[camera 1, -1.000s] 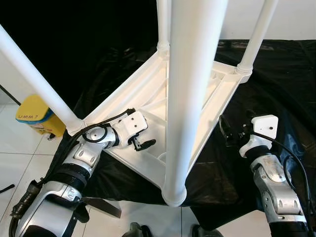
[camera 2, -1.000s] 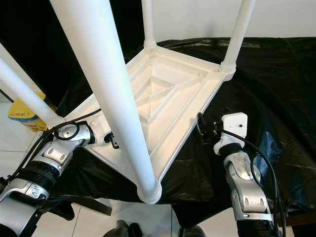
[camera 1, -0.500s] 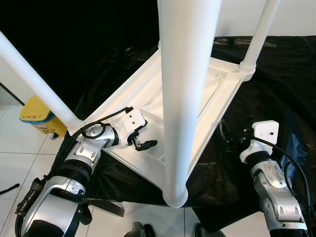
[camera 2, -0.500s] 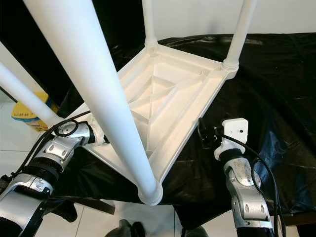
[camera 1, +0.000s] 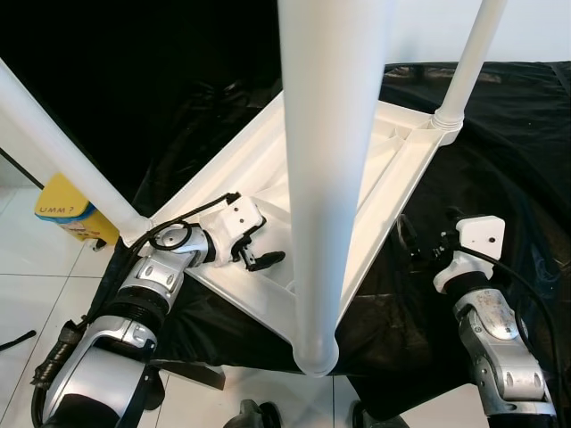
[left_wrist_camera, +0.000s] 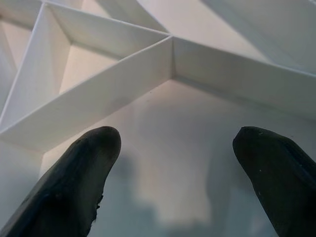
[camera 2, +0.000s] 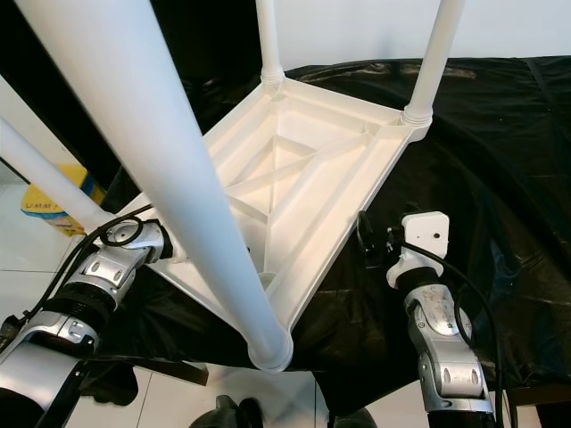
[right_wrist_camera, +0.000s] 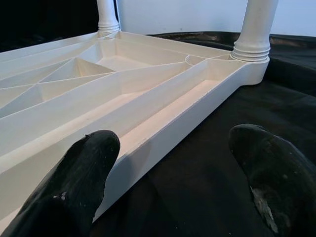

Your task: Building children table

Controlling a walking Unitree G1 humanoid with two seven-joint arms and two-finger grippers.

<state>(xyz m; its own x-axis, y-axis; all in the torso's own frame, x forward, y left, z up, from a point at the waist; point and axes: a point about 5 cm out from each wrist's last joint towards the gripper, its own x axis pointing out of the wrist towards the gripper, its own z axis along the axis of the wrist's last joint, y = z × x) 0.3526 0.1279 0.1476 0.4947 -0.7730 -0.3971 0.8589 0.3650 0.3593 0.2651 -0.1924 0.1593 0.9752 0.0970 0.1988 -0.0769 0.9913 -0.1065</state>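
A white plastic children's table lies upside down on a black sheet, its ribbed underside facing up. Legs stand in its corners: a near leg close to the camera, a left leg and two far legs. My left gripper is open inside the underside near the left corner, its fingers just above a ribbed pocket. My right gripper is open over the sheet, beside the table's right edge, apart from it.
A yellow box stands on the white tiled floor at the left, behind the left leg. The black sheet spreads wide to the right and back. A white wall rises behind.
The head view has shifted slightly, so the near leg looks steeper. Both grippers stay in about the same places, still open.
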